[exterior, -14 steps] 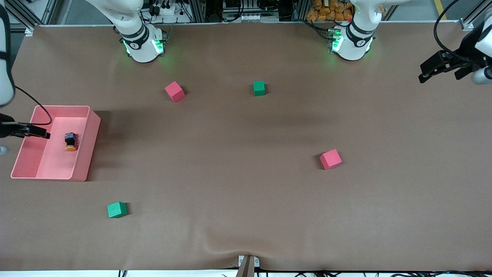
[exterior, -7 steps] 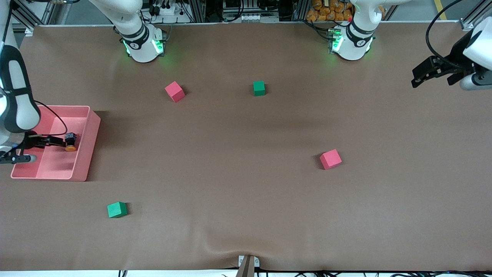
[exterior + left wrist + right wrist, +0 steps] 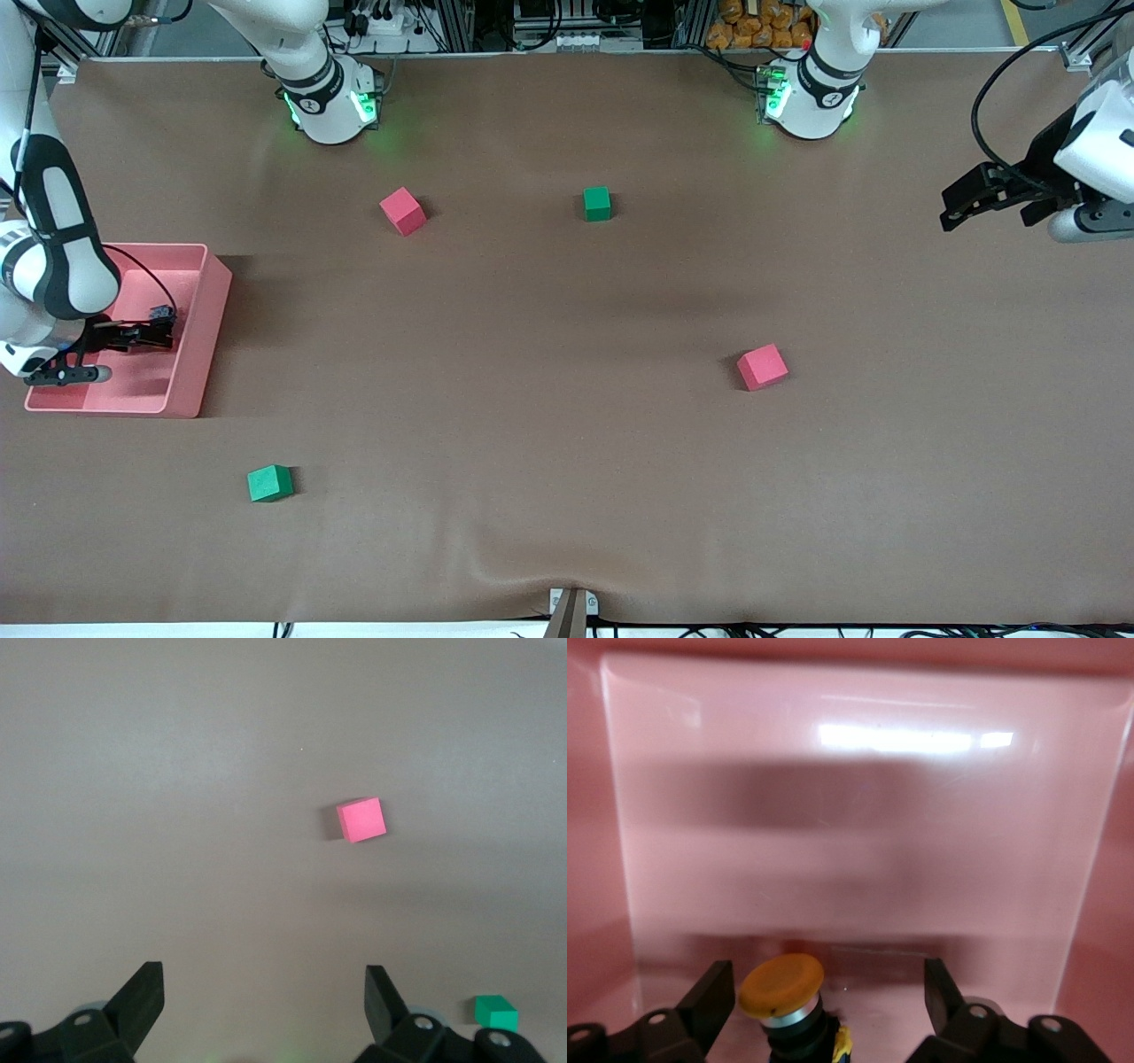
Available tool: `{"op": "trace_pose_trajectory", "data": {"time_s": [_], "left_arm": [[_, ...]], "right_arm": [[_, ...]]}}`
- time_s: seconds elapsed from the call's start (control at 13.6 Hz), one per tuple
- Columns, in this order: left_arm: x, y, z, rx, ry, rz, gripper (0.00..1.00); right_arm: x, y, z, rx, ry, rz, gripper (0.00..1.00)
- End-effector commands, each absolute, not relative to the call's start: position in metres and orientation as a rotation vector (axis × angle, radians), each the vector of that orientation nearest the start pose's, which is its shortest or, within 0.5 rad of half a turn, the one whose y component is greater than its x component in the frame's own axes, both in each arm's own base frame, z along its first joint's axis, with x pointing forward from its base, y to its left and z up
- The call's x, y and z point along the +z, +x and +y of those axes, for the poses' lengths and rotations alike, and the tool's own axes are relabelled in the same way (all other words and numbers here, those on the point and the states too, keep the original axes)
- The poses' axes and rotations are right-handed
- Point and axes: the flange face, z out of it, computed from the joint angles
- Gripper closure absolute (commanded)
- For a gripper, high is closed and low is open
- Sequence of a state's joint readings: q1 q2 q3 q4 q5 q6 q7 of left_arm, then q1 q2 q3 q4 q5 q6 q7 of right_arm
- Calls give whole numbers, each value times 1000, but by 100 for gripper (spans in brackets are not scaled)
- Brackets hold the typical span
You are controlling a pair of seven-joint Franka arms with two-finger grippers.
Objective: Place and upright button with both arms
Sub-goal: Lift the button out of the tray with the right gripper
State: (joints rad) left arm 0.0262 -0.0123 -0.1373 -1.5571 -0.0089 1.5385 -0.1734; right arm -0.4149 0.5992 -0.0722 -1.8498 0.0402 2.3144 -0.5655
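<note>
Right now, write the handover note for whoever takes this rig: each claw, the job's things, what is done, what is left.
Right claw: down inside the pink bin at the right arm's end of the table, fingers apart on either side of the button, no grip yet.
Left claw: open and empty, up over bare table at the left arm's end; that arm waits.
Button: lying in the bin, orange cap showing between the right claw's fingers.
Done: right claw lined up around the button.
Left: close on it, lift it out of the bin, set it on the table and stand it upright using both arms.
</note>
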Motion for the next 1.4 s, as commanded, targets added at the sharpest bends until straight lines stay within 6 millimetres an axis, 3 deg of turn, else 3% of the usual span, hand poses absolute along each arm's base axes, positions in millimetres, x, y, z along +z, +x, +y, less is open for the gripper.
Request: {"op": "trace_pose_trajectory", "data": {"time_s": [0.0,0.29,0.44,0.66,0.88,1.03,1.18,1.32], "left_arm": [[626,555,-66,9,-3160,-68,0],[621,557,-64,26,-3148,-65,0],[621,556,-63,28,-3148,-68,0],[622,555,-62,30,-3147,-70,0],[622,554,-59,40,-3146,-75,0],[618,554,-58,54,-3144,-77,0],[614,553,-58,68,-3143,-77,0],[609,556,-58,80,-3143,-77,0]], "right_arm": [[191,560,-294,127,-3072,-158,100],[230,570,-293,232,-3014,-175,100],[273,578,-291,243,-3004,-182,100],[335,607,-267,298,-2981,-245,100],[389,637,-195,389,-2971,-160,100],[403,661,-113,372,-2975,-187,100],[404,671,-36,367,-2925,-103,100],[402,674,54,377,-2884,-43,100]]}}
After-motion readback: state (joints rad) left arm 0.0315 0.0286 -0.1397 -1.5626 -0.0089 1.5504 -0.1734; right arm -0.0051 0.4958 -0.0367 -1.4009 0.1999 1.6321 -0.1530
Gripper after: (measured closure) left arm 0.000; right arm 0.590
